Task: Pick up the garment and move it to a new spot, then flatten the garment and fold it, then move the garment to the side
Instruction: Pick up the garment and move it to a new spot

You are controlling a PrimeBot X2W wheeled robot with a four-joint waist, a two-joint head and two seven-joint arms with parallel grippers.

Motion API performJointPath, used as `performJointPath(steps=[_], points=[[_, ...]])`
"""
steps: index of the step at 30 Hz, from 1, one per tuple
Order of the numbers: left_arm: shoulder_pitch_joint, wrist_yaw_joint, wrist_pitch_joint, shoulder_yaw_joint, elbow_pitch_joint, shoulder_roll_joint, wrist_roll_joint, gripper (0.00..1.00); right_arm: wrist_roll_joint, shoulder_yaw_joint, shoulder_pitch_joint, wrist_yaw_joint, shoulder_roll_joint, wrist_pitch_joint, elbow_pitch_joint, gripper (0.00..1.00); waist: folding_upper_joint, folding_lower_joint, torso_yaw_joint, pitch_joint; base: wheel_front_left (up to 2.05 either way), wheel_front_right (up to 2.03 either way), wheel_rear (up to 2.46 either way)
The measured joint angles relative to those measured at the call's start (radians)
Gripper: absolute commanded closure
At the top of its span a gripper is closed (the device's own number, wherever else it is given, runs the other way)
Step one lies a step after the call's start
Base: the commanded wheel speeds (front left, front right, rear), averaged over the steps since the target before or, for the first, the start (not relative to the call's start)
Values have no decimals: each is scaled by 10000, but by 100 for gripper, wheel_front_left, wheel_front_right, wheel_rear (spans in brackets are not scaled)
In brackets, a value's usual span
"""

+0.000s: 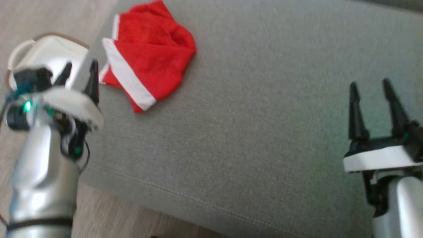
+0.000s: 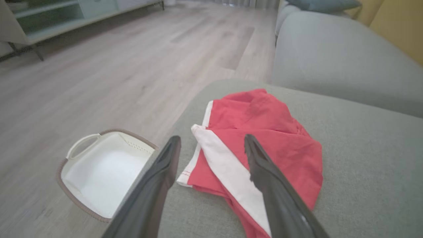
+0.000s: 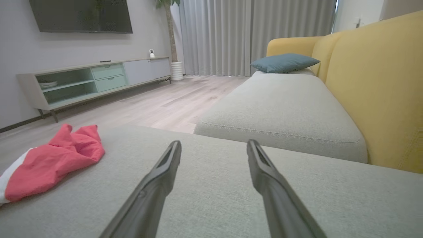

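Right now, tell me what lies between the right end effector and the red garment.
Nothing but bare grey cushion lies between the right end effector and the garment, as the head view shows.

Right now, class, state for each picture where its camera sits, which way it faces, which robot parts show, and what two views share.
Head view: on the head, looking down at the grey seat; left gripper and right gripper show, open.
Left wrist view: left wrist, facing the red garment and white basket; own fingers show.
Right wrist view: right wrist, facing across the seat toward curtains; own fingers show.
Both wrist views share the red garment.
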Motion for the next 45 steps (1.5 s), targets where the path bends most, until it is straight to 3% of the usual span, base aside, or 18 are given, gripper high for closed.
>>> performJointPath(steps=[11, 19, 20, 21, 22, 28, 35, 40, 45], points=[[-3317, -207, 1139, -228, 3806, 502, -686, 0, -27, -119, -356, 0, -324, 928, -1891, 0, 0, 0, -968, 1918, 0, 0, 0], [-4488, 677, 1022, 123, 5733, 957, -759, 0, -27, -161, -363, 0, -330, 940, -2140, 0, 0, 0, -1769, 2694, 0, 0, 0], [-4568, 723, 1026, 130, 5887, 947, -765, 23, -27, -194, -363, 0, -330, 938, -2140, 0, 0, 1, -1842, 2740, 0, 0, 0], [-4629, 742, 1026, 138, 6013, 941, -813, 97, -27, -221, -364, 0, -330, 928, -2140, 0, 0, 1, -1899, 2775, 0, 0, 0], [-4660, 740, 1016, 155, 6086, 941, -861, 100, -27, -244, -364, 0, -330, 926, -2134, 0, 0, 1, -1941, 2795, 0, 0, 0], [-4774, 654, 311, 138, 6479, 972, -922, 100, -23, -155, -385, 0, -311, 840, -1852, 0, 0, 1, -2000, 2551, 0, 0, 0], [-4826, 372, -1641, 36, 6146, 1279, -777, 100, 180, 278, -551, 0, -209, 384, -1223, 0, 0, 1, -2189, 1854, 0, 0, 0], [-5031, 75, -2412, -192, 5227, 1438, -629, 100, 364, 458, -528, 0, -102, 36, -596, 0, 0, 0, -2474, 1158, 0, 0, 0], [-5005, -148, -2500, -757, 3538, 1187, -345, 100, 830, 470, -496, 0, -59, -265, -136, 0, 0, 0, -2787, 449, 0, 0, 0]])
